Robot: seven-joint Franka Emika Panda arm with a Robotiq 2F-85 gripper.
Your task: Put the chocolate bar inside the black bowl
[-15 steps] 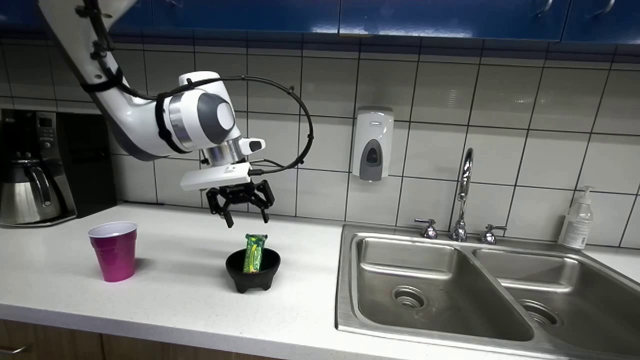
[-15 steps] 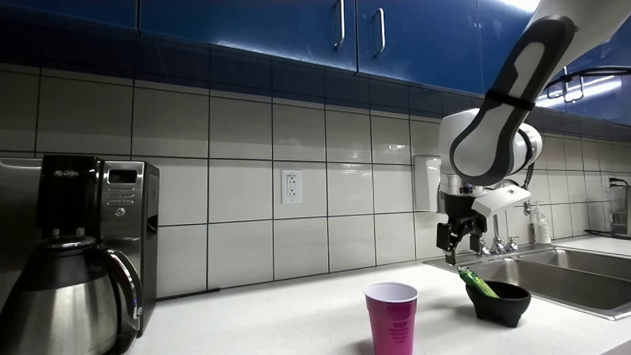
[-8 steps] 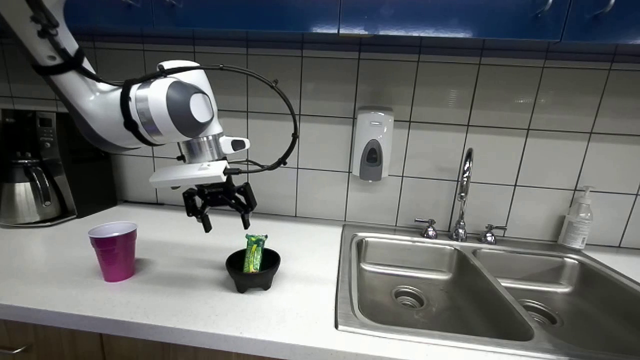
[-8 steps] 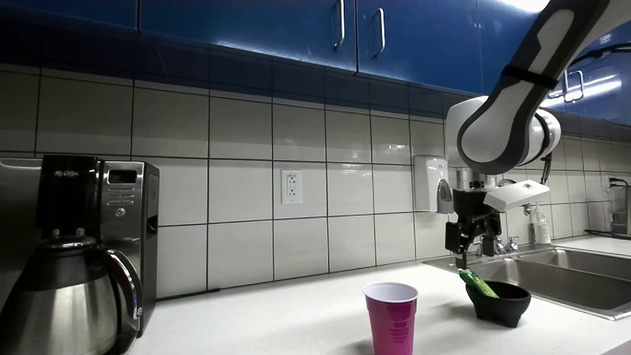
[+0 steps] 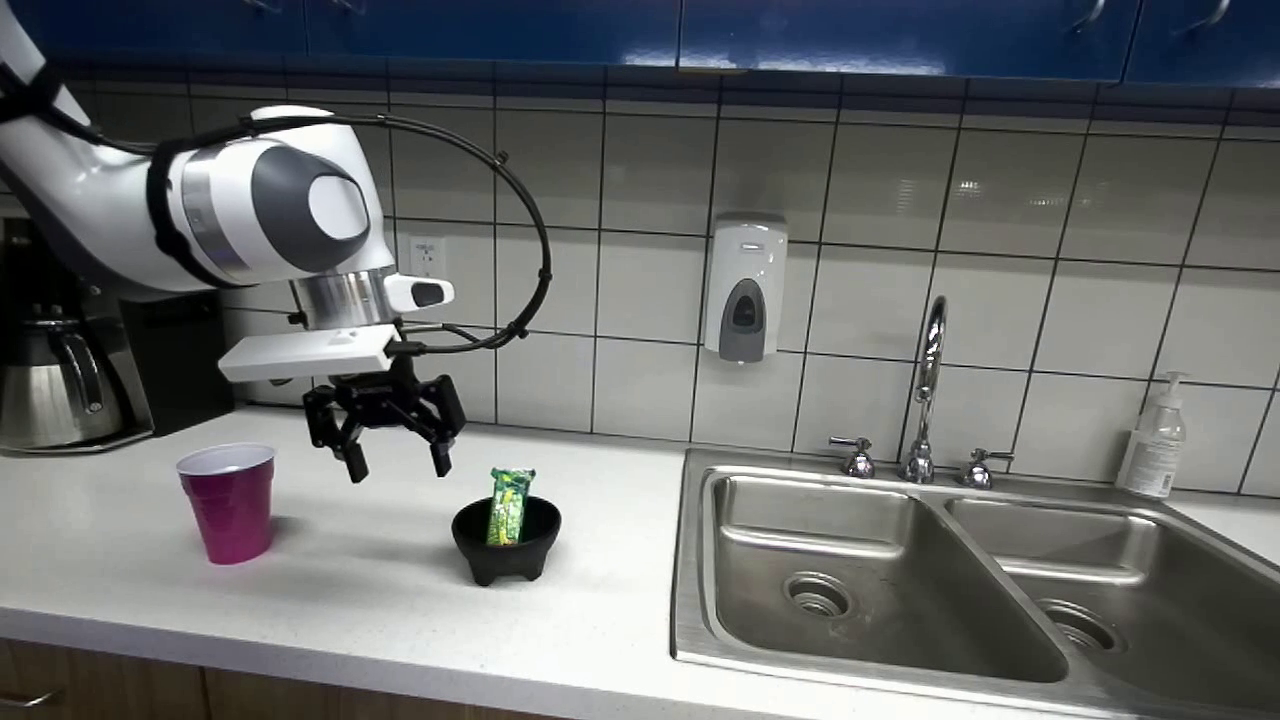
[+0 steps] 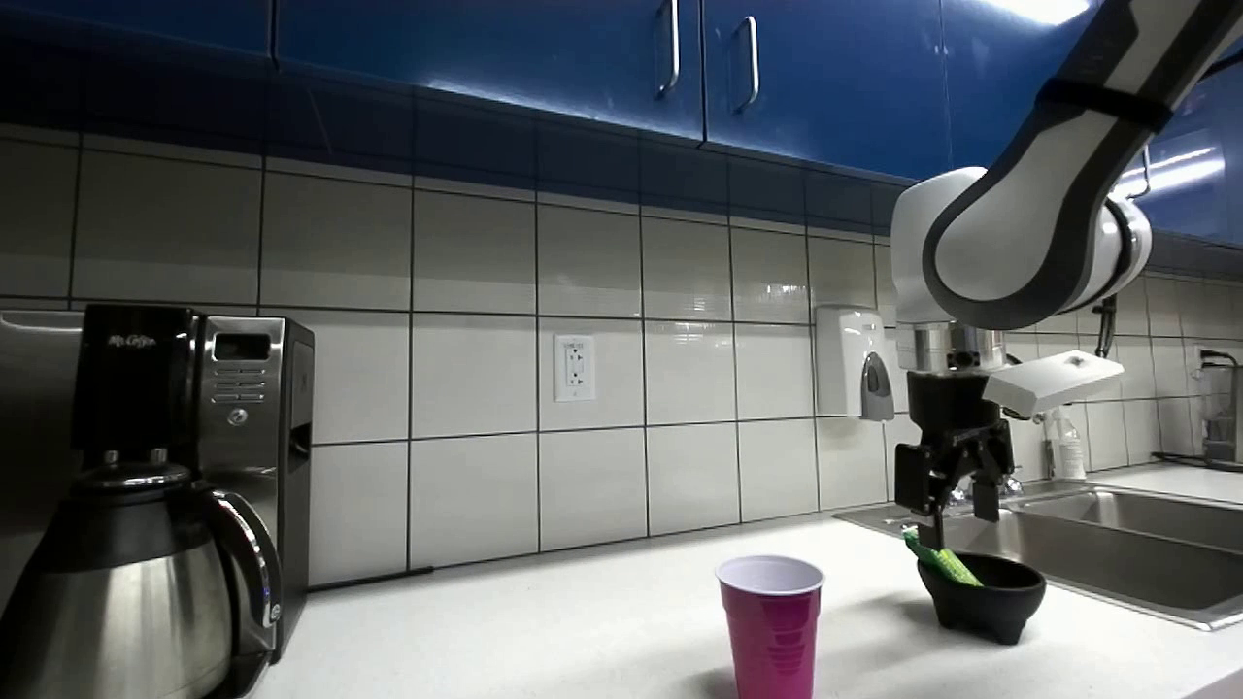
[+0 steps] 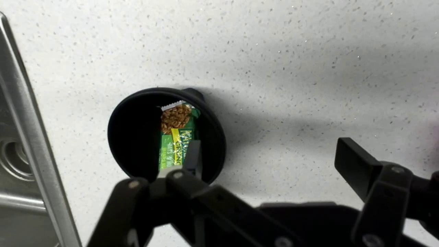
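Note:
The chocolate bar [image 5: 509,505], in a green wrapper with yellow marks, leans inside the black bowl [image 5: 505,564], its top end above the rim. Both also show in an exterior view, the bar [image 6: 959,570] and the bowl [image 6: 1002,604]. My gripper [image 5: 399,467] is open and empty, in the air to the side of the bowl and above it. It also shows in an exterior view [image 6: 958,524]. In the wrist view, my gripper [image 7: 270,151] has counter between its fingers. One finger hides the lower part of the bar [image 7: 173,144] in the bowl [image 7: 132,137].
A pink cup [image 5: 235,505] stands on the white counter [image 5: 330,630], also in an exterior view [image 6: 774,636]. A metal double sink [image 5: 690,600] lies beside the bowl. A coffee maker [image 5: 60,390] stands at the counter's end. A tiled wall and soap dispenser [image 5: 746,290] are behind.
My open gripper has moved away from the tiled wall and away from the sink side. The chocolate bar and the bowl have not moved.

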